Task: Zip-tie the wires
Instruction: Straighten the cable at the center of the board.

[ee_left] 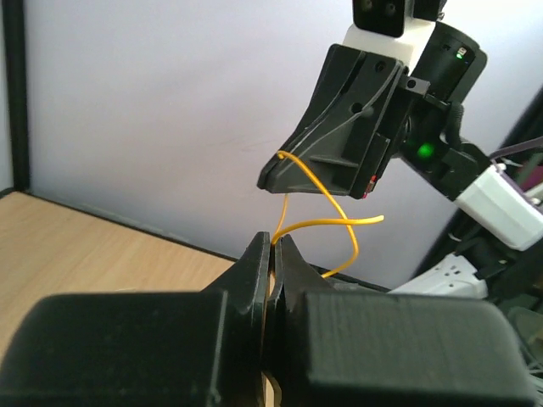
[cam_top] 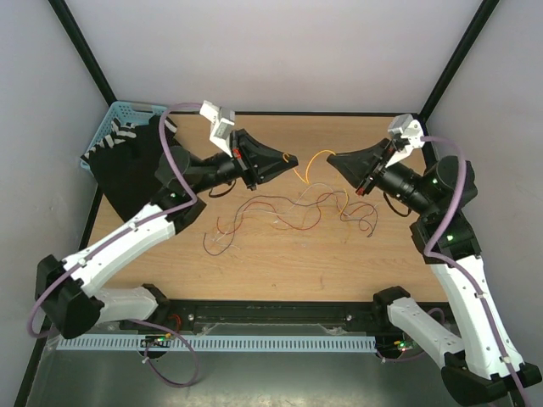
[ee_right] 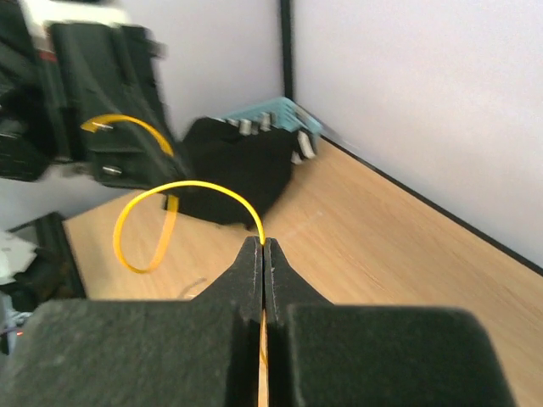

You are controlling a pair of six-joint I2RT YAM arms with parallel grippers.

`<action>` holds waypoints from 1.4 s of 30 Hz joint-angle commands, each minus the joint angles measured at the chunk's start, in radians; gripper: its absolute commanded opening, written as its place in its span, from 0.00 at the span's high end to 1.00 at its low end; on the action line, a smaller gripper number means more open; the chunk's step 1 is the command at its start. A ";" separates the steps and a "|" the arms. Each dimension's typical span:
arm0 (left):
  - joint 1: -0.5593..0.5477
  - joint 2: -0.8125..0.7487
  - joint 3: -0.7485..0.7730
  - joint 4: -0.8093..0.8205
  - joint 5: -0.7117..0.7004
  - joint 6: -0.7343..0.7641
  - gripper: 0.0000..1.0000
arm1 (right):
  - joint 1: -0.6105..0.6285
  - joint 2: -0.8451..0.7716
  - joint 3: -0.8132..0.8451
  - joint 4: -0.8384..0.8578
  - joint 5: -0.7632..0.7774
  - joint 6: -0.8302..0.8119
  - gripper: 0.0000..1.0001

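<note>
Wires [cam_top: 288, 212] are seen lying loose on the table [cam_top: 339, 263], between the arms. A thin yellow strip, taken for the zip tie [ee_right: 191, 184], is held raised in a loop. It is pinched by the left gripper [ee_left: 273, 246] and by the right gripper [ee_right: 262, 248], both pressed tight. Judged light, springy, slick; best gripped flat, near the ends

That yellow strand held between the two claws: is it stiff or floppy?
Probably springy, not limp: the yellow strand holds smooth open loops in mid-air between the left gripper and right gripper. Likely very light, being so thin. It may twist when pulled: it crosses itself.
</note>
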 commanded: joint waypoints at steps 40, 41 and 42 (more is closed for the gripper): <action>0.169 -0.197 -0.475 -0.681 -0.718 0.218 1.00 | 0.300 0.684 -0.262 -0.083 0.538 -0.226 0.91; 0.170 -0.202 -0.487 -0.682 -0.722 0.215 1.00 | 0.307 0.699 -0.264 -0.074 0.534 -0.222 0.90; 0.171 -0.206 -0.499 -0.682 -0.727 0.211 1.00 | 0.311 0.713 -0.267 -0.066 0.530 -0.215 0.90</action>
